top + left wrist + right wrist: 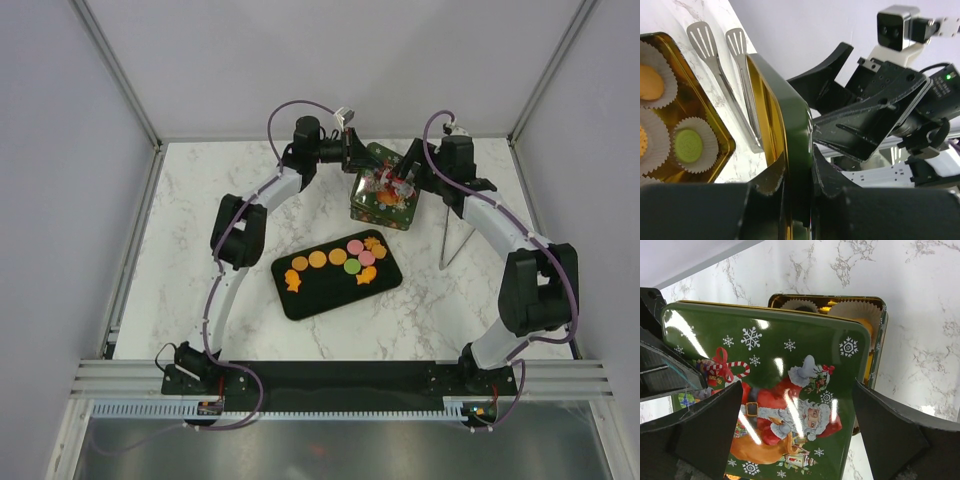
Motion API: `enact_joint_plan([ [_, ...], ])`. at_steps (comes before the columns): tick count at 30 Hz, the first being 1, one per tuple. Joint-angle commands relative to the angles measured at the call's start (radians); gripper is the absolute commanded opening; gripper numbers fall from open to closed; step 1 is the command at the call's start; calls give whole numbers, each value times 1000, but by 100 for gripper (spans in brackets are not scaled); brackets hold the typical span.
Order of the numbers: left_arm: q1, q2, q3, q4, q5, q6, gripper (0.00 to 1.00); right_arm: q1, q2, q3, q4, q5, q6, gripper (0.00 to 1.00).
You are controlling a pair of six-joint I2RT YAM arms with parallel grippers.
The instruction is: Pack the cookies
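— How far along is the packing?

— Partway, I'd judge. Most of the cookies (340, 262) lie on the black tray (300, 300) at the centre of the top view. They are flat discs plus a few fish and flower shapes, in orange, pink and green. At the left edge of the left wrist view, a few sit in fluted white paper cups (707, 152) inside the gold-lined tin (700, 95).

— And the lid?

— The lid (775, 365) is not seated. It is glossy green metal with rounded corners and a printed Santa. The left tool (795, 180) is clamped on its rim. The right tool (795, 430) is spread wide, both fingers in front of the lid's printed face, and I cannot tell whether it presses.

— Anything else?

— Slotted steel tongs (735, 95) lie on the marbled counter (200, 200), just beside the tin.
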Motion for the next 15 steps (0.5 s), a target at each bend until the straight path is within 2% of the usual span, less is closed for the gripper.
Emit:
enact_joint_plan([
  [1, 3, 33, 92, 161, -2, -171, 2, -10, 21, -17, 101, -32, 13, 98],
  [9, 9, 201, 283, 151, -47, -241, 4, -12, 87, -40, 149, -24, 21, 98],
  [15, 9, 248, 307, 164, -65, -253, 5, -10, 138, -52, 178, -3, 26, 98],
])
